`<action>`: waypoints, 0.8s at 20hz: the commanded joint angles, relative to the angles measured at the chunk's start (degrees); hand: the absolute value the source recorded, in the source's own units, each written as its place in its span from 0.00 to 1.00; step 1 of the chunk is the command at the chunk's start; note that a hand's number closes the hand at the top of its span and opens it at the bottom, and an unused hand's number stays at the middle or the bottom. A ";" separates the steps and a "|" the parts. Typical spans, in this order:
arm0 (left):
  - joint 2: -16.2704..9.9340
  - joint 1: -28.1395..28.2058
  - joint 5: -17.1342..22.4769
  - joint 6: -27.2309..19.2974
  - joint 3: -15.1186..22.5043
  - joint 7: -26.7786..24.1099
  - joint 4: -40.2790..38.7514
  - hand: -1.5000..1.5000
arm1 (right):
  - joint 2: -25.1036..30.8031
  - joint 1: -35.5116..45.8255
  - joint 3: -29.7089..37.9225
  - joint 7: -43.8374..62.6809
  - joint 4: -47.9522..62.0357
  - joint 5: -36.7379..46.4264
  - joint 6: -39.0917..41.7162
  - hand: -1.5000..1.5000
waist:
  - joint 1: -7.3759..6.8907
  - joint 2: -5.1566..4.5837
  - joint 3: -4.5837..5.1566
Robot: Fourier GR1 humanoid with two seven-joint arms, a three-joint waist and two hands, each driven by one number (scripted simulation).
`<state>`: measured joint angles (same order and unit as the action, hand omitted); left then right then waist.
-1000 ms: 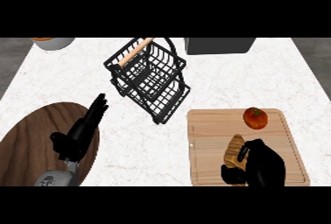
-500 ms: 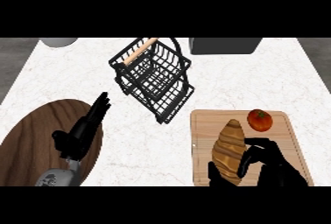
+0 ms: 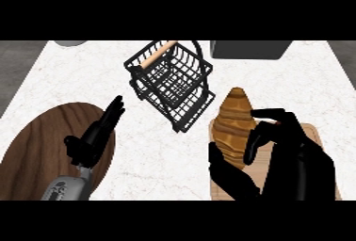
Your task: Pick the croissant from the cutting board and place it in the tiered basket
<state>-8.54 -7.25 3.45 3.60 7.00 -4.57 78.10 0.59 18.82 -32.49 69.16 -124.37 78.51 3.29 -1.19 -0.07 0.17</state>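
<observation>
My right hand [image 3: 278,160] is curled round the croissant [image 3: 232,127], raised above the board [image 3: 314,136] at the counter's right, long axis nearly upright in the picture. My left hand [image 3: 94,136] rests, fingers straight.

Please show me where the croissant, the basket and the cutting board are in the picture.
croissant [image 3: 233,127], head view, middle of its brown crust, held in the right hand [image 3: 292,160].
basket [image 3: 170,84], head view, black wire wall under the wooden handle.
cutting board [image 3: 311,132], head view, bare strip at its right edge.
</observation>
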 commanded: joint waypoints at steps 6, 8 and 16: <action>0.33 -1.90 -0.42 0.96 0.58 0.10 -1.43 0.50 | -0.56 24.79 15.03 12.52 18.83 -12.10 1.21 1.00 | -2.18 -0.56 0.05; 0.84 -2.02 -0.82 0.69 0.84 -0.73 -1.69 0.50 | -0.56 28.66 18.00 11.54 24.26 -14.92 -1.02 1.00 | -2.12 -0.55 0.00; 1.12 -2.70 -0.51 1.30 0.14 -1.59 -3.68 0.50 | -0.57 42.28 24.74 5.56 49.01 -21.71 -6.73 1.00 | -2.23 -0.77 -0.03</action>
<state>-7.58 -9.47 2.71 4.38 7.57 -5.02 75.88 0.38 54.65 -10.09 66.70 -86.13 59.50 1.53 -3.25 -0.63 0.14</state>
